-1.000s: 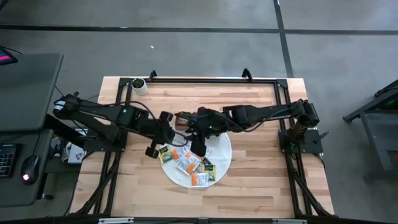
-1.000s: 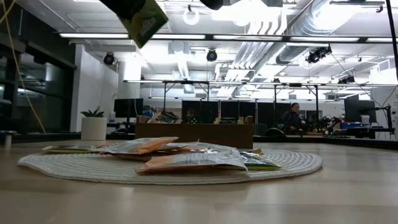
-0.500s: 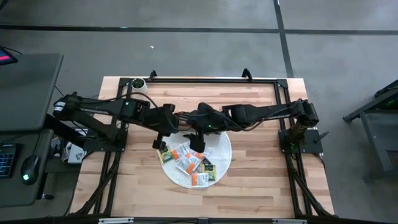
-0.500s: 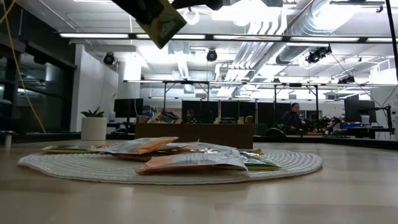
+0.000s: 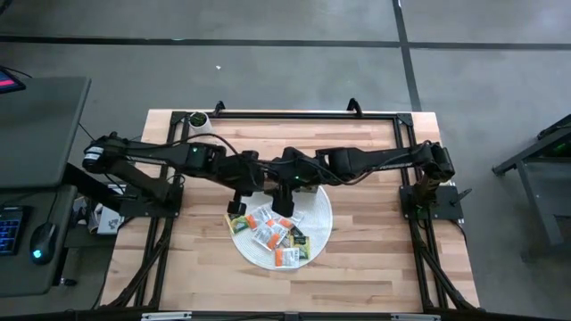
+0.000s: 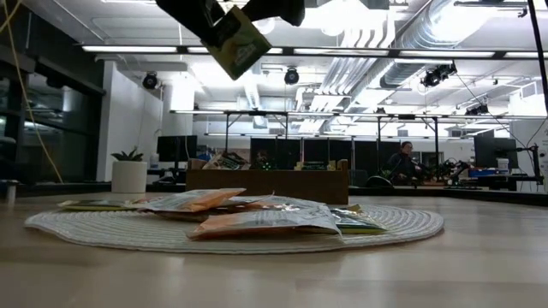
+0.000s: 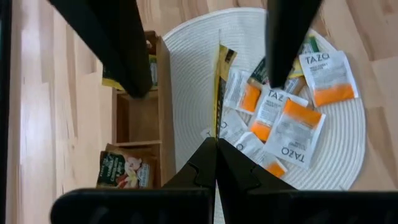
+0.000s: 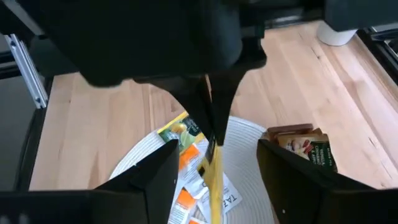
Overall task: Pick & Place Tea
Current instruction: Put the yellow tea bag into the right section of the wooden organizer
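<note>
My left gripper (image 5: 237,205) is shut on a yellow-green tea packet (image 6: 235,43), held in the air over the left edge of the round white mat (image 5: 318,223). Several more tea packets (image 5: 272,234) lie flat on the mat. The brown wooden tray (image 7: 140,118) stands just beyond the mat's far edge, with packets in its compartments; it also shows in the right wrist view (image 8: 300,146). My right gripper (image 5: 284,203) is open and empty above the mat, close beside the left gripper. My left gripper pinches the packet's upper edge (image 7: 217,127) between its two fingertips, coming from above and pointing down. The packet shows edge-on in the left wrist view. It hangs below the fingers, tilted, clear of the mat and the tray.
A white cup (image 5: 201,120) stands at the table's far left corner. A black frame (image 5: 294,114) runs along the table's far edge and down both sides. Bare wood lies near the front edge and right of the mat.
My left gripper has carried the packet toward the table's right and slightly toward the far edge, nearer the tray and the right gripper. The packet stays hanging, clear of the mat. The packets on the mat have not moved.
</note>
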Controlling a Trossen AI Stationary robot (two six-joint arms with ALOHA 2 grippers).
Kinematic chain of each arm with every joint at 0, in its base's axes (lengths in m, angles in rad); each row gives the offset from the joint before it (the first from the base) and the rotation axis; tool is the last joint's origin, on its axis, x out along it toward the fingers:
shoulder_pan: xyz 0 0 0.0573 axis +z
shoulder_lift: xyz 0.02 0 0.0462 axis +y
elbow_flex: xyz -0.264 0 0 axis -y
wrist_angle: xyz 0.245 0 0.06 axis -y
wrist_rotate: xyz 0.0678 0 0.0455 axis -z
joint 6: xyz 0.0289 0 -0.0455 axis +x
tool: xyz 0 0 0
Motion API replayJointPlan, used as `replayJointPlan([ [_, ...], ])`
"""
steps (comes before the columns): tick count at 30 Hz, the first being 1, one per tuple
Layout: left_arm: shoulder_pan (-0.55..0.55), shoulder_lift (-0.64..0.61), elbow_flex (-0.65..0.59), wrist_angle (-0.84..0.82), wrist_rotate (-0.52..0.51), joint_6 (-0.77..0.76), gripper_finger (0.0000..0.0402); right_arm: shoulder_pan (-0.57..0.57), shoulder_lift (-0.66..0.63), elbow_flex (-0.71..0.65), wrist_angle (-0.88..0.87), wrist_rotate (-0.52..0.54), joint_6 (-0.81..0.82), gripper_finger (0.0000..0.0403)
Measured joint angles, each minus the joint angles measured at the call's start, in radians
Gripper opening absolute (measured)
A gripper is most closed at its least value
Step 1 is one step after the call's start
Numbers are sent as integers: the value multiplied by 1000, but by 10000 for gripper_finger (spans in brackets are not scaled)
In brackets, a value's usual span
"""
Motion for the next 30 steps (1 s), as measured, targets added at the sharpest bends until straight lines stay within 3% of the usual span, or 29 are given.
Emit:
replayJointPlan([
  [16, 0, -3, 1, 2, -8, -3, 0, 1, 0, 0, -53, -45, 26, 163],
  [30, 0, -3, 1, 5, -11, 0, 0, 1, 0, 0, -31, -63, 30, 76],
])
